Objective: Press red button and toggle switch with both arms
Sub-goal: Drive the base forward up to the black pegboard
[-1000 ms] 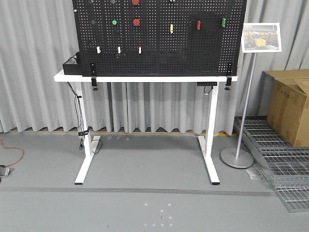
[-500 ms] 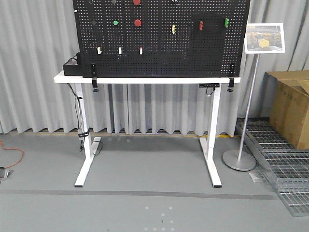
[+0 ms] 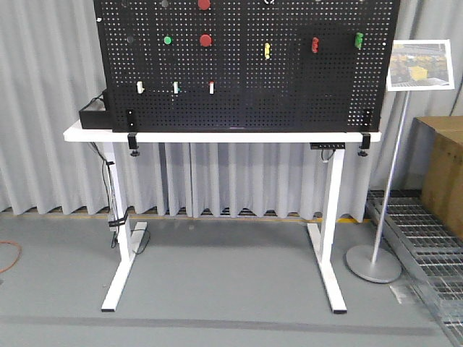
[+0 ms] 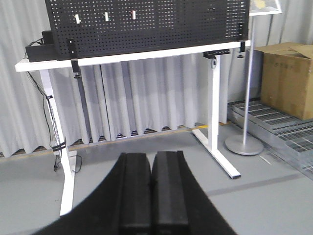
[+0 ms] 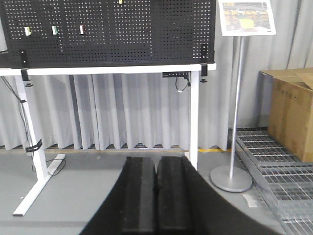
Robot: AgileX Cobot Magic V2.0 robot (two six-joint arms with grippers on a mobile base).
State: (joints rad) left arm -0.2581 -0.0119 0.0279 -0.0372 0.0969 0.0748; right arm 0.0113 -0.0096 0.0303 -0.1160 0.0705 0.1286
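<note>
While left tool (image 4: 152, 166) and right tool (image 5: 156, 169) sit pinched together | red button (image 3: 205, 40) well apart, on pegboard (image 3: 246, 94)

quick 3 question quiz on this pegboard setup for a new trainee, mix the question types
1. True or false: the left pincer is shut and empty.
2. In the front view, the sign stand stands: A) left of the white table, B) right of it, C) under it.
3. Fill in: the button just left of the lower red button on the pegboard is coloured ___.
Key: 1 true; 2 B; 3 green.
</note>
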